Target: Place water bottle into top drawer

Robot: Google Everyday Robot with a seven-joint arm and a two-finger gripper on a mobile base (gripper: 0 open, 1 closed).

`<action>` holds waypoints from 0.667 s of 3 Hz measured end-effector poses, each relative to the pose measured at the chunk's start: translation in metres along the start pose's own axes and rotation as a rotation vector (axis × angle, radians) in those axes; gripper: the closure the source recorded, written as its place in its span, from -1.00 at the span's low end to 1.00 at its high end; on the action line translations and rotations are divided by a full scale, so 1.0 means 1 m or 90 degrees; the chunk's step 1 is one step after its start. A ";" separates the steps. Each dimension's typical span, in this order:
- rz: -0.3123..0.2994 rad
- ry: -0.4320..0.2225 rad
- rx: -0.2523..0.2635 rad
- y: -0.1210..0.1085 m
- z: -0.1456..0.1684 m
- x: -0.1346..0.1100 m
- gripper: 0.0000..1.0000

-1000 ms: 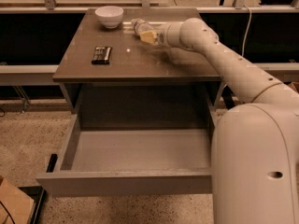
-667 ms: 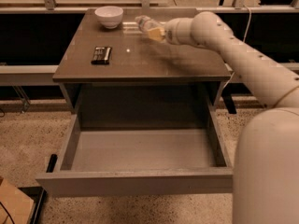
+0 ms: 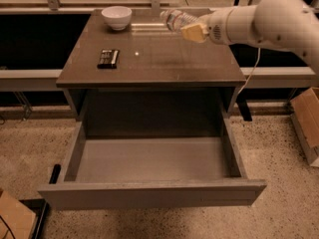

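- Your arm (image 3: 259,21) comes in from the upper right of the view and stretches leftward, roughly level, over the back right part of the grey-brown table (image 3: 164,63).
- The thick white forearm narrows to a wrist, and the gripper (image 3: 192,31) at its end points left, towards the middle of the table's rear edge.
- The pale yellow fingers (image 3: 197,34) are pinched around the base end of the water bottle (image 3: 175,20); you have it in your grasp.
- The bottle lies nearly on its side, sticking out left of the gripper. Its cap end points left and a little up, and its label band shows just past the fingers.
- From this view the bottle looks raised off the tabletop, though you cannot tell how high.
- The top drawer (image 3: 149,195) stands pulled fully out below the table's front edge, showing its grey interior. The bottle is well apart from it, back over the table's far side.
- On the table, a white bowl (image 3: 116,17) sits at the rear left, near the bottle's cap end but not touching it.
- A small flat black object (image 3: 107,58) lies on the left part of the tabletop, in front of the bowl.
- A cardboard box (image 3: 306,118) stands on the speckled floor (image 3: 279,153) at the right edge.
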State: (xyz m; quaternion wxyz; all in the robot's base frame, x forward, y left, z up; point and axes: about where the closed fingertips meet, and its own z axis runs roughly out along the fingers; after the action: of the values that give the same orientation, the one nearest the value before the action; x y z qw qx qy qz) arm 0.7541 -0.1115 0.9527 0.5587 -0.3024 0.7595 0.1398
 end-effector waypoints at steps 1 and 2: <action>0.002 -0.016 0.014 0.024 -0.096 0.010 1.00; 0.001 -0.015 0.015 0.023 -0.096 0.010 1.00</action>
State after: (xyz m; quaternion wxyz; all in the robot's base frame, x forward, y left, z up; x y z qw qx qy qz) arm 0.6648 -0.1499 0.9728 0.5712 -0.2933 0.7546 0.1353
